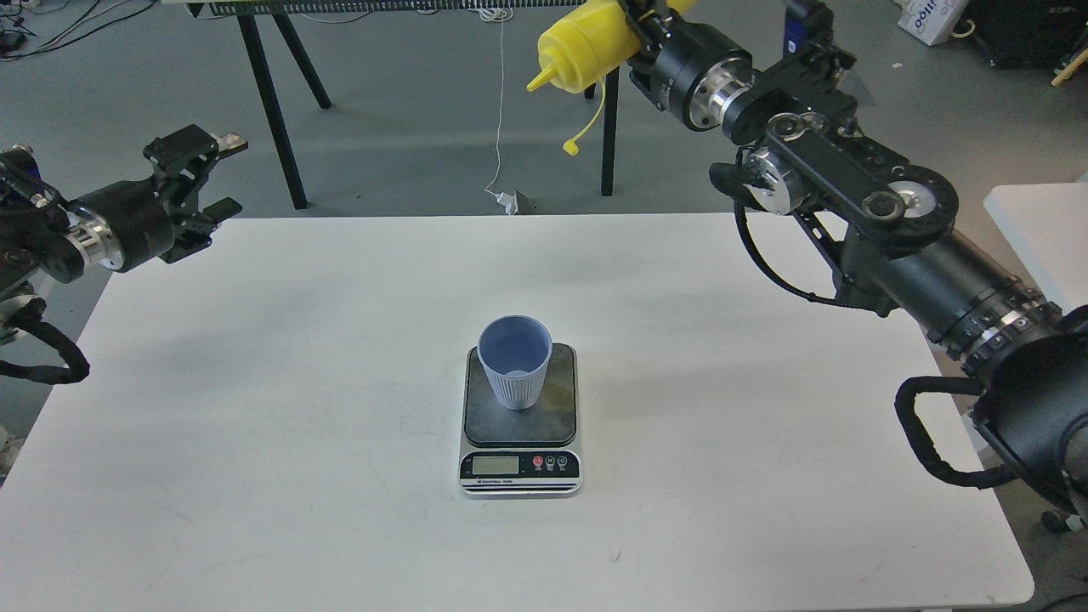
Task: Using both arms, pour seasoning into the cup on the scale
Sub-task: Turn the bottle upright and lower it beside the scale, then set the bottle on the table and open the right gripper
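A pale blue ribbed cup (513, 362) stands upright on the dark platform of the small silver scale (520, 433) in the middle of the white table. My right gripper (639, 27) is high at the back, shut on the yellow seasoning bottle (585, 47). The bottle lies tilted with its nozzle pointing left and a little down, its tethered cap (571, 148) hanging open below. It is well behind and above the cup. My left gripper (212, 174) is open and empty at the table's back left corner.
The white table (255, 425) ends in a back edge well behind the scale's row. Black table legs (272, 102) stand on the grey floor behind. A second white surface (1041, 229) sits at the far right.
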